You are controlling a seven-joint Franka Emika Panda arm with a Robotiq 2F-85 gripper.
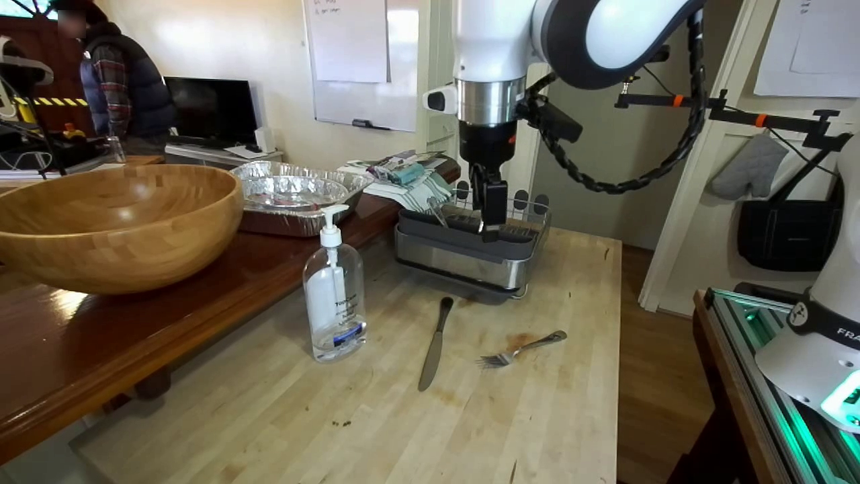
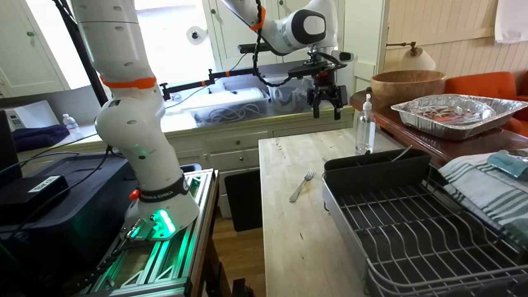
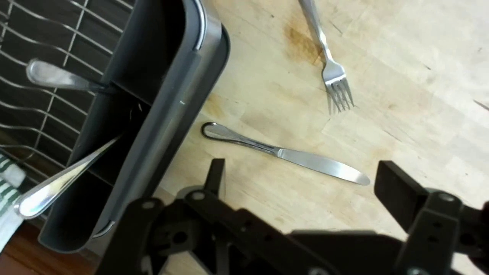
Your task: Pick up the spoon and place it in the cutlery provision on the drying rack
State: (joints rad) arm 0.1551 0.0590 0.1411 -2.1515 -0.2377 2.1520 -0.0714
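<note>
Black 2-finger gripper (image 2: 327,114) spread, empty. Poss. shiny silver metal spoon (image 3: 63,181), bowl hidden: prob. light, stiff, slick; pinch mid-handle.

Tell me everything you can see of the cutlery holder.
The cutlery holder is a dark grey, plastic-looking trough with rounded ends, set upright along one edge of the drying rack, against its steel wall. In the wrist view, dividers split its open top into three visible compartments. Two shiny utensil handles lean out of the middle one; their lower ends are hidden.
</note>
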